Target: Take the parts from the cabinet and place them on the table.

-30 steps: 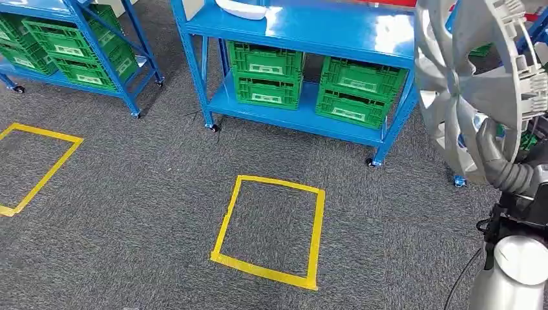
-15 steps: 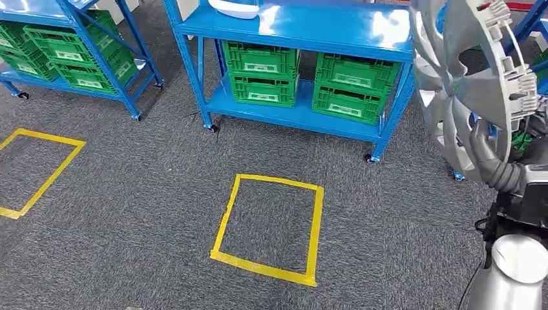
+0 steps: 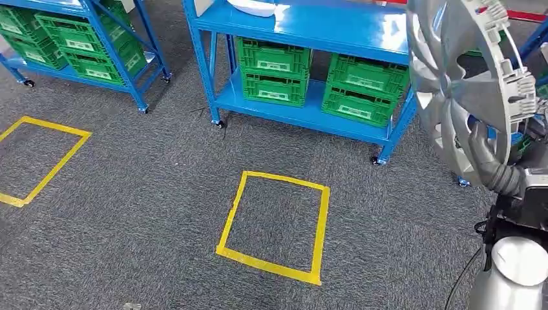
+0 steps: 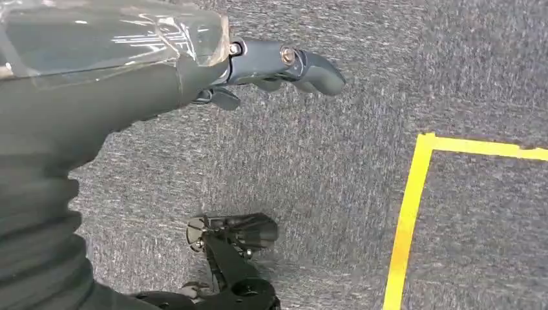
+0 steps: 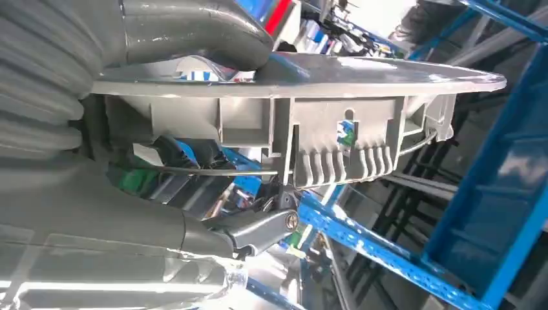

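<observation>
A silver wheel cover (image 3: 468, 84) stands upright at the right edge of the head view, held by my right hand (image 3: 494, 165) at its lower rim. The right wrist view shows the cover's rim (image 5: 310, 116) edge-on, with my thumb (image 5: 187, 29) pressed on its face and dark fingers (image 5: 258, 229) behind it. My left hand (image 4: 194, 71) hangs over the grey carpet, its fingers (image 4: 304, 64) loosely curled and holding nothing. A white part (image 3: 253, 6) lies on the top shelf of the blue cabinet (image 3: 310, 29).
Green crates (image 3: 271, 68) fill the cabinet's lower shelf, and a second blue rack (image 3: 84, 45) with green crates stands at the left. Yellow tape squares (image 3: 274, 226) mark the grey carpet. Cabinet casters (image 3: 375, 160) sit on the floor.
The whole scene has shifted slightly right and up, so the camera has moved. The wheel cover stays in my right hand, turned a little.
</observation>
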Motion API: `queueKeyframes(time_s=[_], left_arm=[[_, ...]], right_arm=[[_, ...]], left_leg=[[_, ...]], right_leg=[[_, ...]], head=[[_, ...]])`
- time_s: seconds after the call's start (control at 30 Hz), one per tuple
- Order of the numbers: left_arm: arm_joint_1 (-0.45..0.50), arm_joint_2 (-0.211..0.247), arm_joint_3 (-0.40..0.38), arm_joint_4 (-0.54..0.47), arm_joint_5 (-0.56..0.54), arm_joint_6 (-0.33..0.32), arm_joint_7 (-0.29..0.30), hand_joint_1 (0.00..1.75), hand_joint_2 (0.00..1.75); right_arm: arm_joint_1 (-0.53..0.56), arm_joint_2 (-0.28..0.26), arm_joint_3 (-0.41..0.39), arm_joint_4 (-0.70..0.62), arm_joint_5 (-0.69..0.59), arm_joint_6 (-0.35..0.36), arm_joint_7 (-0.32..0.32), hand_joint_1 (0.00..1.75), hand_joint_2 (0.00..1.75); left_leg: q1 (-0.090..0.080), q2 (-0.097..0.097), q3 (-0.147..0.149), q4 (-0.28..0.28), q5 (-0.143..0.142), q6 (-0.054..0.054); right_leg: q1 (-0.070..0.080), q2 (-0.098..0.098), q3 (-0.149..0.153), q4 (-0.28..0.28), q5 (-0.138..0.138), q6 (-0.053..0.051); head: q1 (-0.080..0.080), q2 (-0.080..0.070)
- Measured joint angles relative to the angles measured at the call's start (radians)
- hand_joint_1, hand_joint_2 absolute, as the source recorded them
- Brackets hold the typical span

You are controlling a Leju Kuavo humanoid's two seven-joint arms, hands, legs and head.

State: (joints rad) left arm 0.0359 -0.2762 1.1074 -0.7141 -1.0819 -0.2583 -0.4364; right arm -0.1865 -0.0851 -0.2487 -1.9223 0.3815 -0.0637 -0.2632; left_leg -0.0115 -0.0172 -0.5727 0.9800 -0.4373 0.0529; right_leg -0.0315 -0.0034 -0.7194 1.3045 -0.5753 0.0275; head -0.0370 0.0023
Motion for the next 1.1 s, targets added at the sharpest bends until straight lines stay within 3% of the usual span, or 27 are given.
queueKeyframes(time_s=[0.03, 0.1, 0.13, 0.17, 0.27, 0.33, 0.4, 0.43, 0.47, 0.5, 0.53, 0.6, 0.63, 0.67, 0.77, 0.8, 0.83, 0.87, 0.93, 0.97, 1.0, 1.03, 1.1], left_arm=[[0.0, 0.0, 0.0, 0.0, 0.0, 0.0, 0.0, 0.0, 1.75], [-0.001, -0.002, 0.0, 0.0, 0.0, 0.0, 0.0, 0.0, 1.75], [-0.001, -0.002, 0.0, 0.0, 0.0, 0.001, 0.0, 0.0, 1.75], [-0.001, -0.002, 0.0, 0.0, 0.0, 0.004, 0.0, 0.0, 1.75], [0.004, -0.002, 0.004, 0.0, 0.0, 0.007, 0.0, 0.0, 1.75], [0.004, 0.0, 0.007, -0.001, 0.002, 0.009, 0.0, 0.0, 1.75], [0.003, -0.001, 0.01, -0.001, 0.002, 0.008, 0.0, 0.0, 1.75], [0.003, -0.001, 0.011, -0.001, 0.002, 0.008, 0.0, 0.0, 1.75], [0.003, -0.001, 0.011, -0.001, 0.002, 0.007, 0.0, 0.0, 1.75], [0.003, -0.002, 0.011, -0.001, 0.002, 0.007, 0.0, 0.0, 1.75], [0.003, -0.002, 0.011, -0.001, 0.002, 0.007, 0.0, 0.0, 1.75], [0.003, -0.002, 0.012, -0.002, 0.002, 0.007, 0.0, 0.0, 1.75], [0.002, 0.0, 0.012, -0.005, 0.002, 0.007, 0.0, 0.0, 1.75], [0.001, 0.001, 0.012, -0.006, 0.002, 0.007, 0.0, 0.0, 1.75], [0.002, 0.001, 0.013, -0.008, 0.002, 0.006, 0.0, 0.0, 1.75], [0.002, 0.001, 0.014, -0.009, 0.002, 0.006, 0.0, 0.0, 1.75], [0.004, -0.001, 0.014, -0.01, 0.002, 0.006, -0.001, 0.0, 1.75], [0.002, 0.0, 0.014, -0.01, 0.002, 0.005, -0.001, 0.0, 1.75], [0.001, -0.001, 0.014, -0.009, 0.002, 0.003, -0.001, 0.0, 1.75], [0.001, -0.002, 0.014, -0.009, 0.001, 0.0, -0.001, 0.0, 1.75], [0.002, -0.002, 0.014, -0.008, 0.001, -0.001, -0.002, 0.0, 1.75], [0.002, -0.003, 0.014, -0.008, 0.0, -0.002, -0.002, 0.0, 1.75], [0.002, -0.003, 0.015, -0.008, 0.0, -0.003, -0.003, 0.0, 1.75]], right_arm=[[0.001, 0.0, 0.0, 0.0, 0.0, 0.0, 0.0, 1.71, 1.75], [-0.002, 0.0, 0.0, 0.0, 0.0, 0.0, 0.0, 1.71, 1.75], [-0.002, 0.0, 0.0, 0.0, 0.0, 0.0, -0.001, 1.71, 1.75], [-0.002, 0.0, 0.0, -0.002, -0.001, 0.0, -0.002, 1.71, 1.75], [0.001, 0.002, -0.001, -0.001, 0.0, 0.0, -0.002, 1.71, 1.75], [-0.002, 0.003, -0.001, -0.001, 0.0, 0.0, -0.003, 1.71, 1.75], [-0.001, 0.003, -0.002, -0.001, 0.0, 0.0, -0.003, 1.71, 1.75], [-0.001, 0.004, -0.003, -0.001, 0.0, 0.0, -0.003, 1.71, 1.75], [-0.001, 0.005, -0.003, -0.001, 0.0, 0.0, -0.003, 1.71, 1.75], [0.0, 0.005, -0.003, -0.001, 0.0, 0.0, -0.003, 1.71, 1.75], [0.0, 0.006, -0.003, -0.001, 0.0, 0.0, -0.003, 1.71, 1.75], [-0.001, 0.007, -0.003, -0.002, 0.0, 0.0, -0.003, 1.71, 1.75], [-0.001, 0.007, -0.004, -0.003, 0.0, 0.0, -0.003, 1.71, 1.75], [-0.001, 0.007, -0.004, -0.005, 0.0, 0.0, -0.004, 1.71, 1.75], [-0.002, 0.011, -0.004, -0.005, 0.001, 0.0, -0.005, 1.71, 1.75], [-0.001, 0.011, -0.004, -0.005, 0.002, 0.0, -0.004, 1.71, 1.75], [-0.002, 0.011, -0.004, -0.005, 0.003, 0.0, -0.004, 1.71, 1.75], [-0.004, 0.01, -0.003, -0.005, 0.003, 0.0, -0.005, 1.71, 1.75], [-0.004, 0.008, -0.004, -0.005, 0.003, 0.0, -0.006, 1.71, 1.75], [-0.002, 0.008, -0.004, -0.005, 0.003, 0.0, -0.005, 1.71, 1.75], [-0.001, 0.008, -0.004, -0.003, 0.004, 0.0, -0.005, 1.71, 1.75], [0.0, 0.007, -0.004, -0.002, 0.005, 0.0, -0.004, 1.71, 1.75], [-0.002, 0.006, -0.004, -0.002, 0.005, 0.0, -0.004, 1.71, 1.75]], left_leg=[[0.0, -0.004, -0.001, 0.004, 0.0, -0.001], [0.0, -0.015, -0.007, 0.021, -0.006, -0.008], [-0.007, -0.02, -0.019, 0.032, -0.01, -0.015], [-0.007, -0.021, -0.026, 0.041, -0.011, -0.017], [-0.003, -0.027, -0.034, 0.041, -0.007, -0.025], [-0.001, -0.006, -0.046, 0.079, -0.038, -0.04], [0.011, 0.011, -0.115, 0.233, -0.121, -0.054], [0.014, 0.014, -0.152, 0.312, -0.152, -0.058], [0.016, 0.015, -0.177, 0.363, -0.163, -0.06], [0.017, 0.016, -0.176, 0.359, -0.15, -0.06], [0.017, 0.017, -0.152, 0.31, -0.119, -0.058], [0.014, 0.033, -0.054, 0.122, -0.036, -0.044], [0.006, 0.069, -0.013, 0.043, -0.024, -0.032], [0.0, 0.072, -0.014, 0.042, -0.028, -0.03], [-0.006, 0.048, -0.023, 0.038, -0.023, -0.02], [-0.001, 0.036, -0.003, 0.009, -0.006, -0.01], [0.003, 0.028, 0.002, -0.008, 0.004, -0.007], [0.004, 0.021, 0.001, -0.012, 0.011, 0.003], [0.002, 0.001, -0.003, -0.011, 0.012, 0.003], [-0.001, -0.012, -0.004, -0.01, 0.013, 0.004], [-0.002, -0.025, -0.006, -0.008, 0.013, 0.004], [-0.002, -0.037, -0.007, -0.004, 0.013, 0.004], [-0.002, -0.063, -0.01, 0.011, 0.009, -0.001]], right_leg=[[-0.001, 0.0, 0.039, -0.069, 0.029, 0.011], [-0.007, 0.007, 0.139, -0.258, 0.094, 0.028], [-0.001, 0.016, 0.15, -0.275, 0.083, 0.014], [-0.002, 0.011, 0.145, -0.279, 0.09, 0.003], [0.001, 0.004, 0.14, -0.278, 0.095, -0.01], [-0.007, -0.002, 0.143, -0.279, 0.098, -0.017], [-0.006, -0.008, 0.141, -0.279, 0.099, -0.023], [-0.005, -0.014, 0.14, -0.279, 0.099, -0.024], [-0.005, -0.019, 0.139, -0.279, 0.099, -0.024], [-0.005, -0.024, 0.139, -0.279, 0.099, -0.024], [-0.005, -0.03, 0.14, -0.279, 0.099, -0.024], [-0.002, -0.039, 0.142, -0.28, 0.099, -0.023], [-0.002, -0.045, 0.143, -0.28, 0.099, -0.023], [0.007, -0.051, 0.141, -0.282, 0.1, -0.02], [0.003, -0.072, 0.145, -0.291, 0.105, -0.006], [0.009, -0.077, 0.147, -0.299, 0.103, 0.001], [0.004, -0.054, 0.138, -0.276, 0.088, -0.002], [0.004, -0.028, 0.114, -0.219, 0.056, -0.011], [0.004, -0.006, 0.045, -0.066, -0.006, -0.02], [0.005, -0.003, 0.015, -0.001, -0.026, -0.018], [0.005, -0.002, 0.008, 0.012, -0.023, -0.012], [0.004, -0.002, 0.026, -0.025, -0.002, -0.003], [-0.001, 0.012, 0.117, -0.208, 0.075, 0.017]], head=[[0.0, 0.0], [0.0, 0.0], [0.0, 0.0], [-0.002, 0.0], [-0.001, 0.0], [-0.006, 0.0], [-0.01, 0.0], [-0.01, 0.0], [-0.011, 0.0], [-0.011, 0.0], [-0.011, 0.0], [-0.011, 0.0], [-0.01, 0.0], [-0.008, 0.0], [-0.01, 0.0], [-0.011, 0.0], [-0.003, 0.0], [-0.003, 0.0], [0.004, 0.0], [0.003, 0.0], [0.003, 0.0], [0.004, 0.0], [0.004, 0.0]])
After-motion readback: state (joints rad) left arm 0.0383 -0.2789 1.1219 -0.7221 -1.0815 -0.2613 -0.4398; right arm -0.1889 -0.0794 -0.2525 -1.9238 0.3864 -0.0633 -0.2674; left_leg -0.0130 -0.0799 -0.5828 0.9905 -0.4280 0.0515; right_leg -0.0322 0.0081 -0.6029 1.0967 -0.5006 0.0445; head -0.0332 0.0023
